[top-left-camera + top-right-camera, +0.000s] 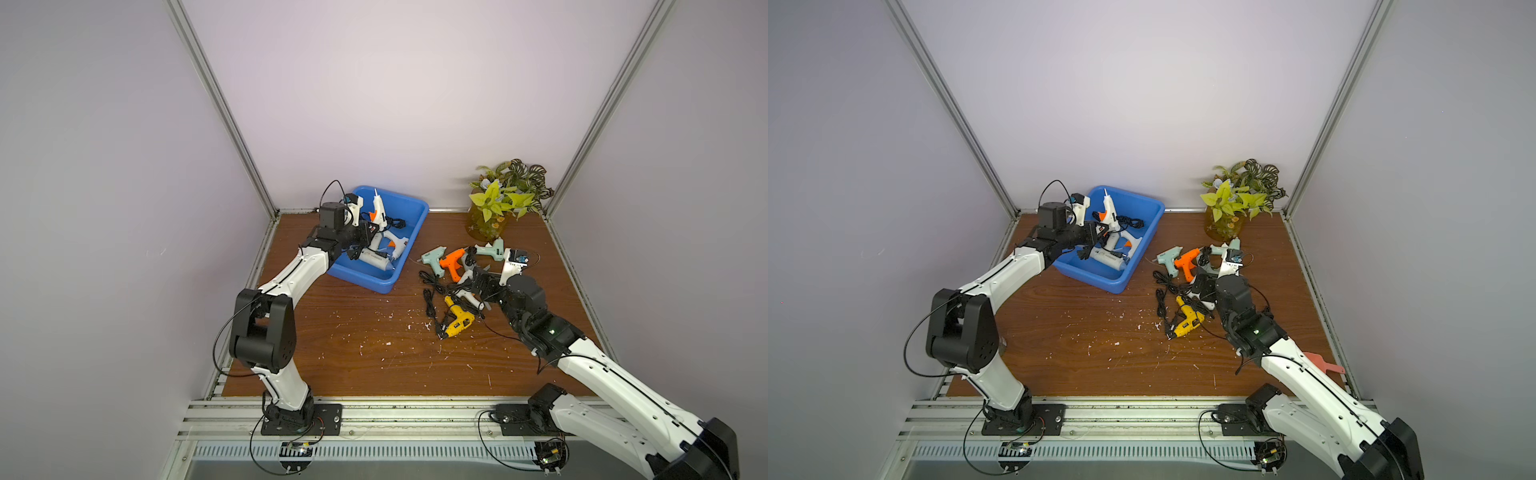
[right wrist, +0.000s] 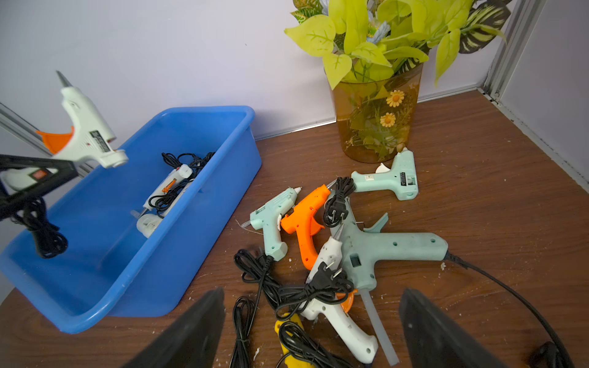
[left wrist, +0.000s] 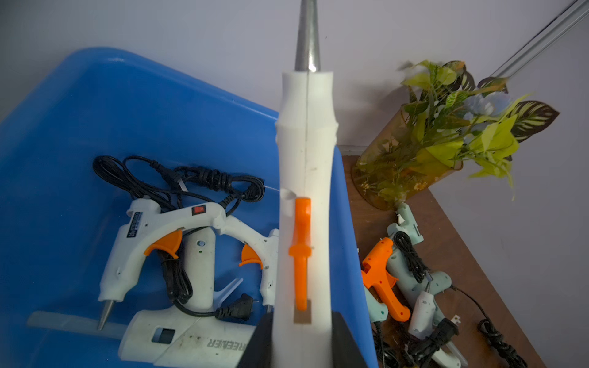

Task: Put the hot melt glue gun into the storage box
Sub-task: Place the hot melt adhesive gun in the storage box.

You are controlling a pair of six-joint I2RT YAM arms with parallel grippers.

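1. Begin nearest, at the right gripper (image 2: pixel 312 302): spread wide, gripping nothing, poised over the heap of loose glue guns (image 2: pixel 304 223) and tangled cords on the worktop (image 1: pixel 353 340). Best parked there, well apart from the drop.
2. Look next to the left gripper (image 3: pixel 302 341): clenched on the handle of the white hot melt glue gun (image 3: pixel 306 153), with the orange trigger toward the wrist camera and the nozzle aimed up at the back wall. Seems raised above the left part of the storage box (image 1: pixel 357 280).
3. Judge the step in hand as the release into the box, not yet done.
4. Lower first rather than dropping from this height. Probably spares a bounce off the three guns (image 3: pixel 140 248) lying inside.
5. Tip the nozzle down and inward, aiming for the bare blue floor beside them.
6. Mind the bundled cord (image 2: pixel 44 235) dangling under the left gripper. Bring it inside the rim before letting go, or risk it draping over the wall and dragging the gun back out.
7. Open fully, then lift straight up to avoid snagging the cord.
8. Ignore the vase of leaves (image 2: pixel 376 121) by the back wall, well apart from the box.
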